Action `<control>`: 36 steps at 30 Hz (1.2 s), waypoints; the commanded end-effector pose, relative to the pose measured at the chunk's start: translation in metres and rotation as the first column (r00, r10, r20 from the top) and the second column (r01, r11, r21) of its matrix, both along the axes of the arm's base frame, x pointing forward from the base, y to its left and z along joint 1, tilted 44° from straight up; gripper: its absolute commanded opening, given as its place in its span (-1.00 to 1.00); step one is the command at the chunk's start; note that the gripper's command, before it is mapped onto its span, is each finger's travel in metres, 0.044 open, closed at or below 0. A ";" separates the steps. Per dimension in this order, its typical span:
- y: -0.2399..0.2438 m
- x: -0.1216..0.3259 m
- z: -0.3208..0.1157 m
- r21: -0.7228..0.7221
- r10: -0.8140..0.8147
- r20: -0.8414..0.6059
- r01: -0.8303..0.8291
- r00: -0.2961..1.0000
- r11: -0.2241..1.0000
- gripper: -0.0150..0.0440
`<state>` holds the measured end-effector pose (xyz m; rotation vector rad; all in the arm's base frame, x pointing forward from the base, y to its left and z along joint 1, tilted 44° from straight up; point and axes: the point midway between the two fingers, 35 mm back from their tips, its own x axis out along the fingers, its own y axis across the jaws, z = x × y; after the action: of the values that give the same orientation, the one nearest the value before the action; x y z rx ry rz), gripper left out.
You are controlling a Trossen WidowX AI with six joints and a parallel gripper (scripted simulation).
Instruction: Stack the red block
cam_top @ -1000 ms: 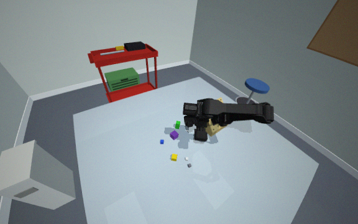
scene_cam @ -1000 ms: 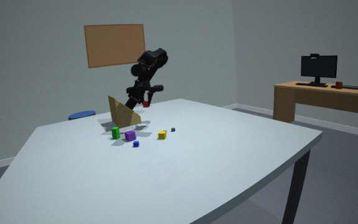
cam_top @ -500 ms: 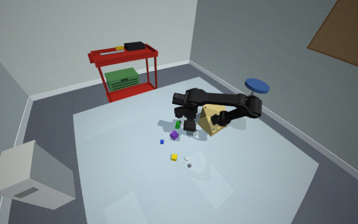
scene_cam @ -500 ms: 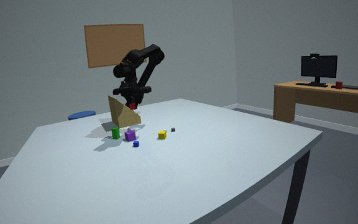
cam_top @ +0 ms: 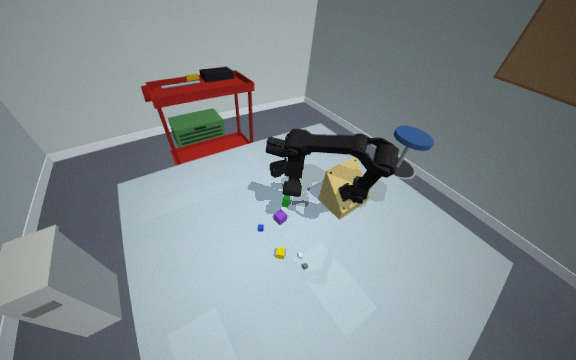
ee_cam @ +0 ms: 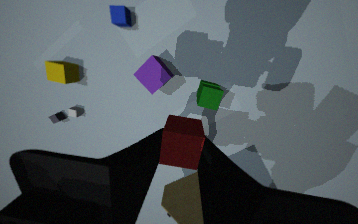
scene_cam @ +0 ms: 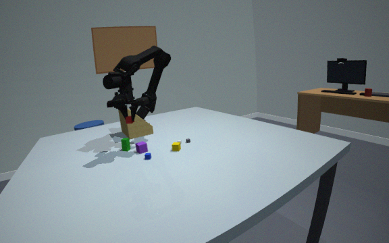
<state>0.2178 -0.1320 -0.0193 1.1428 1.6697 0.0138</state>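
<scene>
The red block (scene_cam: 129, 119) (ee_cam: 181, 148) is held between the fingertips of my gripper (scene_cam: 130, 118) (ee_cam: 182, 136), which is shut on it, well above the table. In the top view the block is hidden by the gripper. The green tower (cam_top: 286, 201) (scene_cam: 125, 144) (ee_cam: 210, 96) stands upright on the table, below the level of the red block. In the wrist view the tower shows beyond the block, a little to the right, with a gap between them.
A purple block (cam_top: 280, 217) (scene_cam: 142, 147) (ee_cam: 152, 74) stands close to the tower. A blue cube (cam_top: 260, 228) (scene_cam: 148, 156) (ee_cam: 120, 16), a yellow block (cam_top: 280, 253) (scene_cam: 176, 146) (ee_cam: 61, 72) and two tiny cubes lie farther off. A tan wedge (cam_top: 330, 196) (scene_cam: 137, 129) (ee_cam: 186, 197) stands by the arm.
</scene>
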 end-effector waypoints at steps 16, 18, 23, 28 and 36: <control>-0.002 -0.007 -0.053 0.005 0.014 0.011 -0.014 1.000 1.000 -0.49; 0.000 -0.007 -0.055 0.005 0.013 0.012 -0.013 1.000 1.000 -0.49; 0.004 -0.007 -0.056 0.005 0.013 0.012 -0.013 1.000 1.000 -0.49; 0.017 -0.006 -0.070 0.006 0.013 0.012 -0.013 1.000 1.000 -0.49; 0.023 -0.007 -0.075 0.006 0.013 0.012 -0.014 1.000 1.000 -0.49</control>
<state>0.2110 -0.1110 -0.0930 1.1284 1.6712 0.0357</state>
